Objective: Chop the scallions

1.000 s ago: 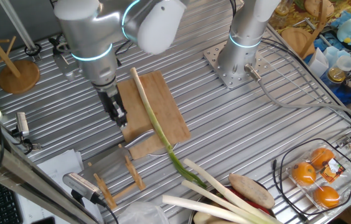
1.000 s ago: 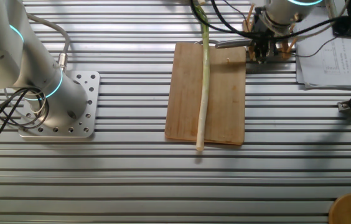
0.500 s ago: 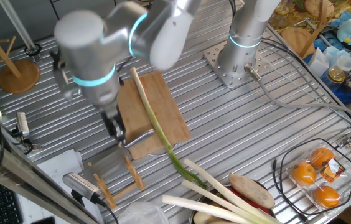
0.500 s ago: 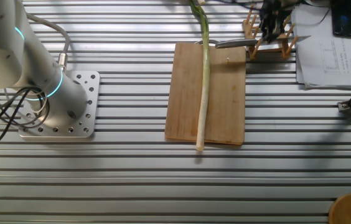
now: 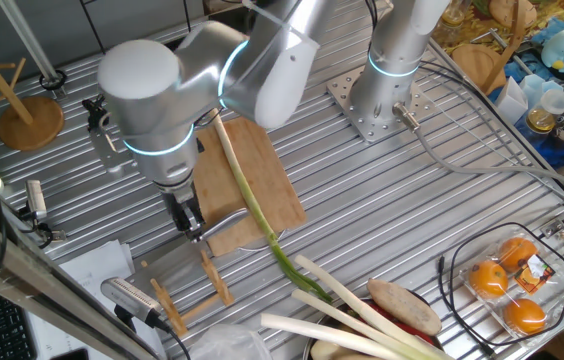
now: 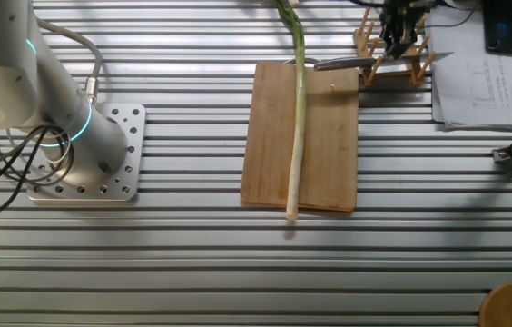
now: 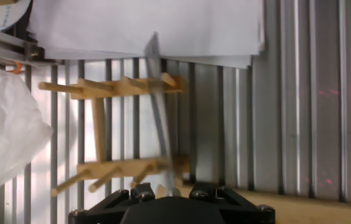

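One long scallion (image 5: 247,195) lies lengthwise across the wooden cutting board (image 5: 262,170), and its dark green tip runs off the near edge. In the other fixed view the scallion (image 6: 297,127) overhangs both ends of the board (image 6: 333,145). A knife rests on a small wooden peg rack (image 5: 197,285), with its grey handle (image 6: 338,64) at the board's corner. My gripper (image 5: 191,214) hangs over the rack beside that handle; its fingers (image 6: 388,32) look open and hold nothing. The hand view looks down on the rack (image 7: 110,87) and the thin blade (image 7: 160,124).
Thicker pale stalks (image 5: 347,310) and a brown root (image 5: 402,305) lie at the front. A clear plastic pack of oranges is at the right. A second arm's base (image 5: 372,105) stands behind the board. Paper sheets (image 6: 478,77) and a white bag (image 7: 1,137) flank the rack.
My gripper moved off the board's corner by the knife handle and now hangs over the rack. Knife, scallion and board have not moved.
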`<state>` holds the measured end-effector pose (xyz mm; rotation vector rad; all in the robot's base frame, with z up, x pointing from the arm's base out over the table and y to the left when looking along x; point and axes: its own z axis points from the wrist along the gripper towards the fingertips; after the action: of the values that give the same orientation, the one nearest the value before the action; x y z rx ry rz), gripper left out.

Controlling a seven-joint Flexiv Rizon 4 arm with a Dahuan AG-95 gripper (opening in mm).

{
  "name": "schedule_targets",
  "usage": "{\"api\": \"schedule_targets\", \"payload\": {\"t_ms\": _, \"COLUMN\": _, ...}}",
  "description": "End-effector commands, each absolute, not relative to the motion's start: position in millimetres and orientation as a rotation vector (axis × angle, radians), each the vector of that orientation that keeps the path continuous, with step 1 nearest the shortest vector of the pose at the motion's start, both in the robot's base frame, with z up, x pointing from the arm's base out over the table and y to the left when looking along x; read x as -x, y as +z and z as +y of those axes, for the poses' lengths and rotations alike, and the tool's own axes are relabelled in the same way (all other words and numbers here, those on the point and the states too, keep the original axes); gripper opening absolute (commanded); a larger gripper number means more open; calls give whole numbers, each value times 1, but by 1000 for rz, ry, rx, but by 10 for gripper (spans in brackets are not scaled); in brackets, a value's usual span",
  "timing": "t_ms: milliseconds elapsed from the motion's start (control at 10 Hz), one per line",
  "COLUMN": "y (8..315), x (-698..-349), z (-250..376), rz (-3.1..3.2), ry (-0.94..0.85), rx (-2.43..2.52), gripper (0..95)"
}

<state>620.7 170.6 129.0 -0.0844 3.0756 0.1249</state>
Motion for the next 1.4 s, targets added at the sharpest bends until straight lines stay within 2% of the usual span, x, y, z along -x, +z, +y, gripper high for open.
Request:
{"api": "schedule_targets", "payload": {"t_ms": 100, "y": 127, "x": -631, "z": 175, "rz": 3079, "ry": 118, "rx": 75, "gripper": 380}}
{"api": "schedule_targets", "payload": {"t_ms": 1100, "y": 108, "x": -656, "z": 178, "rz": 3141, "ry": 113, "rx": 104, "gripper": 380}}
{"api": "schedule_targets", "payload": {"t_ms": 1200, "y": 105, "x": -656, "z": 182, "rz": 3154, "ry": 113, "rx": 89, "gripper": 190}}
{"api": "schedule_targets", "payload": {"t_ms": 1400, "y": 98, "x": -654, "z": 188, "rz": 3153, "ry": 111, "rx": 72, "gripper": 190}}
